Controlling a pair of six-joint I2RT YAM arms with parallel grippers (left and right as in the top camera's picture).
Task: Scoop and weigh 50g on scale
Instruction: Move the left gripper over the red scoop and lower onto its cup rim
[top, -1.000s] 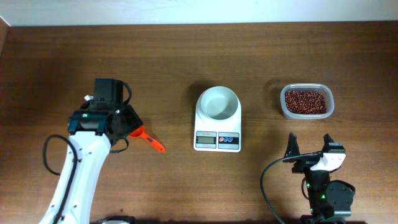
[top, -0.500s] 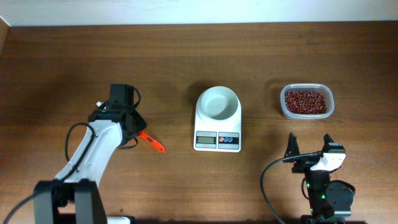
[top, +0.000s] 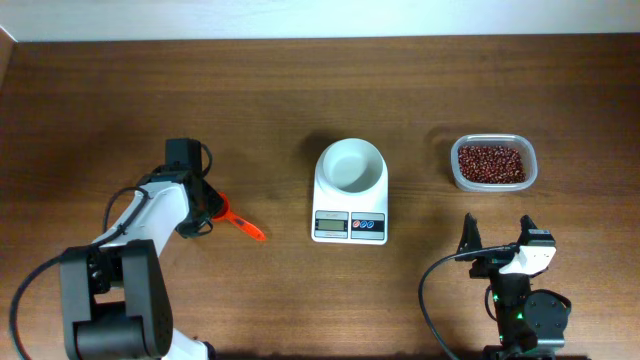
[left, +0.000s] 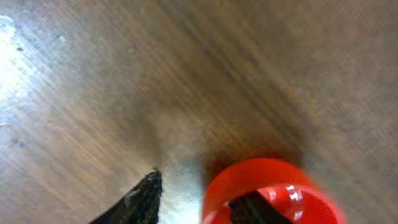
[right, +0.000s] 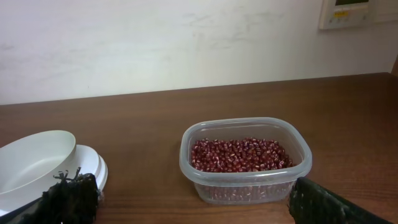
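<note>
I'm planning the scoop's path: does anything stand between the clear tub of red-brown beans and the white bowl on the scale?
Nothing visible does. Overhead, only bare brown wooden table lies between the clear plastic tub of small red-brown beans and the round white bowl on the white digital scale.

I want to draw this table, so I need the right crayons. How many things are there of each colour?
White: 1, the scale with its bowl
Orange-red: 1, the scoop
Clear: 1, the tub
Dark red-brown: 1, the heap of beans in the tub
Total: 4
</note>
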